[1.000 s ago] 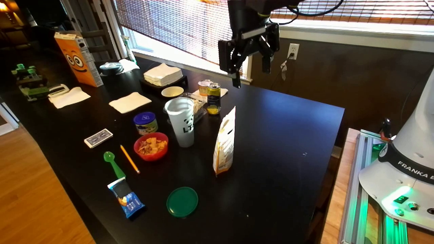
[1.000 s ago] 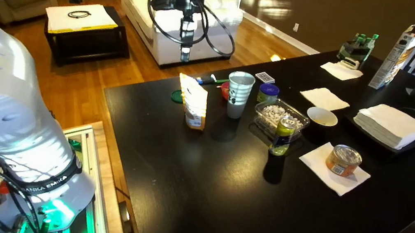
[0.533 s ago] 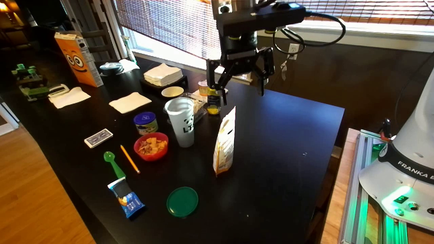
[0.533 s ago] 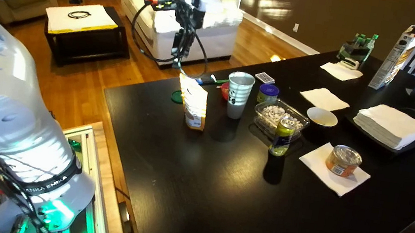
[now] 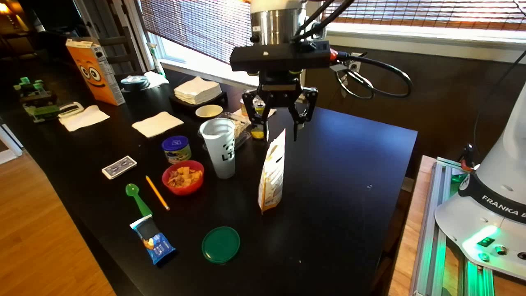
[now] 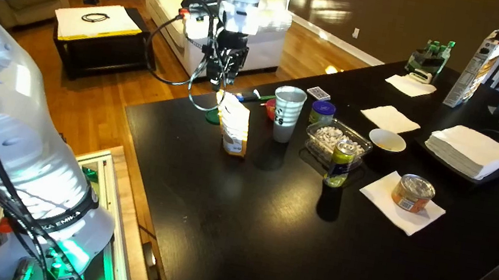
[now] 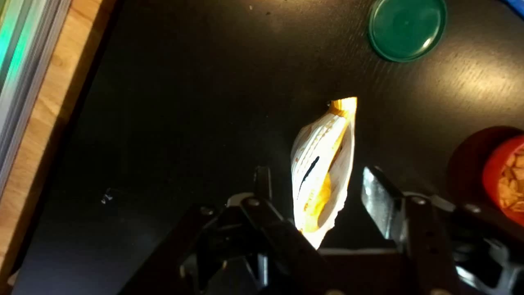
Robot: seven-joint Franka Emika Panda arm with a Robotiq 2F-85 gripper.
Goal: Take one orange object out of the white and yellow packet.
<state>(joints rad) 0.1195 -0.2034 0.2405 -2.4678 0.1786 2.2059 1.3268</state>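
The white and yellow packet (image 5: 273, 176) stands upright on the dark table, also in an exterior view (image 6: 234, 130). In the wrist view the packet (image 7: 301, 164) is seen from above with its mouth open. Orange-yellow content, the orange object (image 7: 322, 197), shows inside it; single pieces cannot be told apart. My gripper (image 5: 280, 136) points down just above the packet's top, also in an exterior view (image 6: 217, 86). It is open and empty, with its fingers (image 7: 377, 200) apart on either side of the packet's mouth in the wrist view. No contact shows.
A tall paper cup (image 5: 220, 150) and a red bowl (image 5: 183, 189) of orange pieces stand beside the packet. A green lid (image 5: 221, 245) lies in front. A can (image 6: 340, 164) and a clear plastic box (image 6: 337, 139) stand behind the cup.
My gripper has come down towards the packet's top and turned to point straight down. The gap between its fingers looks narrower. The packet and other objects have not moved.
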